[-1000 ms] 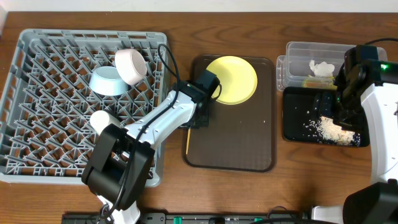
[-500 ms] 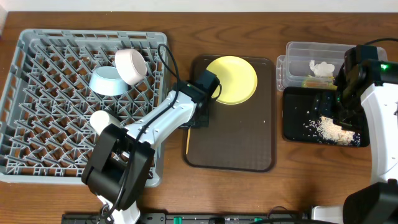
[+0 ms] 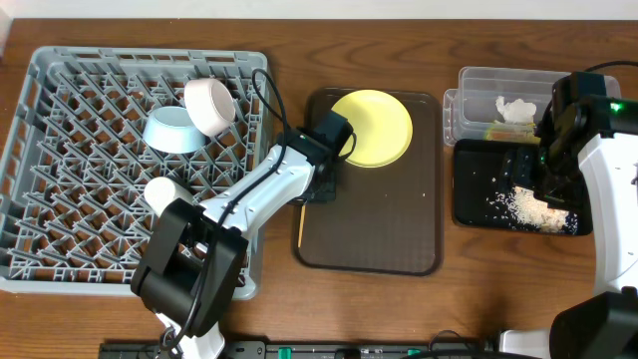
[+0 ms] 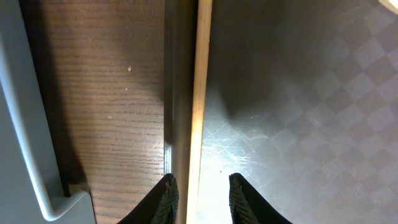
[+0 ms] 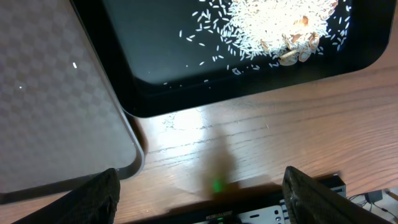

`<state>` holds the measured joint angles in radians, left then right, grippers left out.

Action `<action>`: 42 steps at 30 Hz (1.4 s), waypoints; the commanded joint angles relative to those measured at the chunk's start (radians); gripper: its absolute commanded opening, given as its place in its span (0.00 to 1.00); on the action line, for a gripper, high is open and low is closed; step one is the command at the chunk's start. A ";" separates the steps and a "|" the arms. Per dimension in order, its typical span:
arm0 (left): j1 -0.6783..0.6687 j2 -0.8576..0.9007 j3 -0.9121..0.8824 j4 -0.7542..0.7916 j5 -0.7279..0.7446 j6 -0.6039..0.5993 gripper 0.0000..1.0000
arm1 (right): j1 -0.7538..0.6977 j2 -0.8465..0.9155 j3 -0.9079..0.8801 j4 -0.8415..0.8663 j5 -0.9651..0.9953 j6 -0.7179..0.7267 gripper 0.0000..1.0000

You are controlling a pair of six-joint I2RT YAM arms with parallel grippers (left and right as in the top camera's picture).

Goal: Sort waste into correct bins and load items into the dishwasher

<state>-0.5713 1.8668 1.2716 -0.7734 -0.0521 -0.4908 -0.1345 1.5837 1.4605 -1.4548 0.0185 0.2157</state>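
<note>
Left wrist view: left claw (image 4: 200, 186) slightly parted astride the chopstick (image 4: 200, 93), not pinching. Thin, light, stiff, probably slippery; best pinched mid-length, ahead of the claw.

A brown wood-grain bench (image 3: 449, 299) under the rack and trays (grain runs side to side), thin white wall strip (image 3: 299, 6) at 12 o'clock.
</note>
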 commanded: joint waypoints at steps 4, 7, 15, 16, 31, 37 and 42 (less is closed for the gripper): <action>0.002 -0.004 0.007 0.020 -0.013 -0.001 0.30 | -0.010 -0.002 0.010 -0.001 0.000 -0.003 0.82; 0.002 -0.004 0.007 0.027 -0.013 -0.001 0.30 | -0.010 -0.002 0.010 -0.001 0.000 -0.004 0.82; 0.002 0.008 0.005 0.039 -0.013 -0.001 0.30 | -0.010 -0.002 0.010 -0.001 0.000 -0.003 0.82; 0.002 0.011 0.005 0.042 -0.013 -0.001 0.30 | -0.010 -0.002 0.010 -0.001 0.000 -0.004 0.82; 0.002 0.026 0.002 0.055 -0.069 -0.001 0.31 | -0.010 -0.002 0.010 0.000 0.000 -0.003 0.82; 0.002 0.039 0.002 0.055 -0.069 -0.001 0.31 | -0.010 -0.002 0.010 0.000 0.000 -0.003 0.81; 0.002 0.066 0.002 0.055 -0.069 -0.001 0.31 | -0.010 -0.002 0.010 0.000 0.000 -0.003 0.81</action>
<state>-0.5713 1.9034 1.2713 -0.7166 -0.0994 -0.4908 -0.1345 1.5837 1.4605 -1.4548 0.0185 0.2157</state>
